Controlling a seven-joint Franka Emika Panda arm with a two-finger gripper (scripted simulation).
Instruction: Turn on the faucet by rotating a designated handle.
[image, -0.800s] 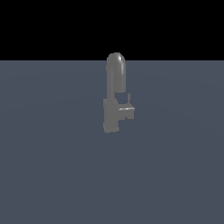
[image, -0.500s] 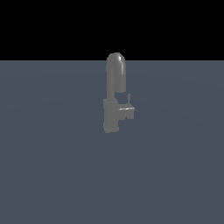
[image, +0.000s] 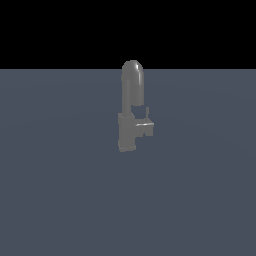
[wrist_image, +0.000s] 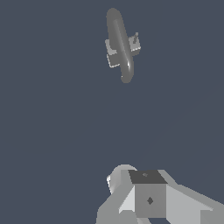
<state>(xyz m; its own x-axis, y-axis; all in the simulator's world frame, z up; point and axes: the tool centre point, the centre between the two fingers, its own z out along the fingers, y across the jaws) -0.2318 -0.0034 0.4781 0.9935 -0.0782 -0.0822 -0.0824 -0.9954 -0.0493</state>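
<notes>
Handle (image: 144, 126) is what you are aiming for: a small grey blocky stub jutting from the faucet (image: 131, 107) base toward 3 o'clock in the exterior view, with a thin short pin standing upright on it. You are finding no arm in the exterior view at all, so the gap is showing only through the wrist camera. There the faucet (wrist_image: 120, 43) is sitting well apart from the gripper (wrist_image: 148, 199), roughly at 11 to 12 o'clock from it, nothing touching. The handle (wrist_image: 134, 43) is poking out at the 3 o'clock side of the spout tube in that picture, so you are needing to come past the arched tube to reach it.

Long axis: the spout is standing tall and vertical in the exterior view; the stub is running sideways, square to it.

Gripper state: you are seeing only grey housing and a dark block, fingertips out of frame, so wide or narrow is impossible to say. It is holding nothing that is showing.

Looks: faucet is plain grey, squarish base under a thick tube arching over at the top, standing alone on a flat blue-grey floor (image: 60, 200). Judging by the distance, approach is barely starting and the handle is not yet being touched.
</notes>
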